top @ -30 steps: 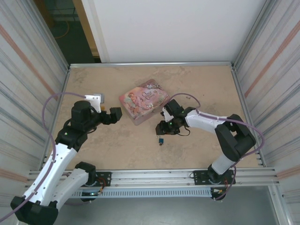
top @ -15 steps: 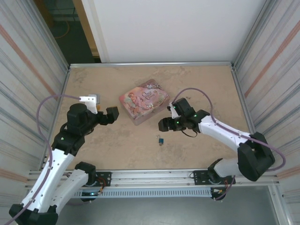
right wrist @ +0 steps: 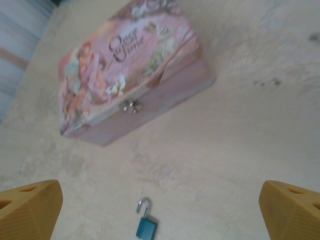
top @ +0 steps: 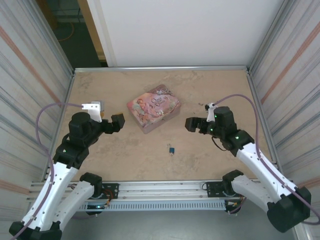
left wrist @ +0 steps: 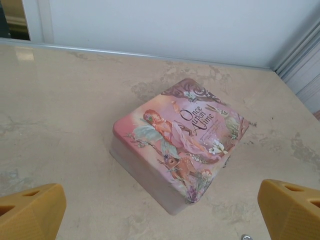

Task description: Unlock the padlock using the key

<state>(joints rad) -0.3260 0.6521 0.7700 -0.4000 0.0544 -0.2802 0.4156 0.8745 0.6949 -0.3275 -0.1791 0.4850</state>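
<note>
While both arms hover with nothing in their grasp, the left gripper (top: 118, 121) and right gripper (top: 191, 124) each spread wide, the small blue padlock (right wrist: 146, 226) lies flat on the bare table (top: 225, 90), apart from the pink tin (top: 153, 108) and on its near side. Its long axis runs shackle-first toward the tin's clasp (right wrist: 131, 105), and it sits ahead of and between the right arm's fingers (right wrist: 30, 207), the nearer pair. The tin's lid reads "Once Upon a Time"; the padlock shows no legible marking.
</note>
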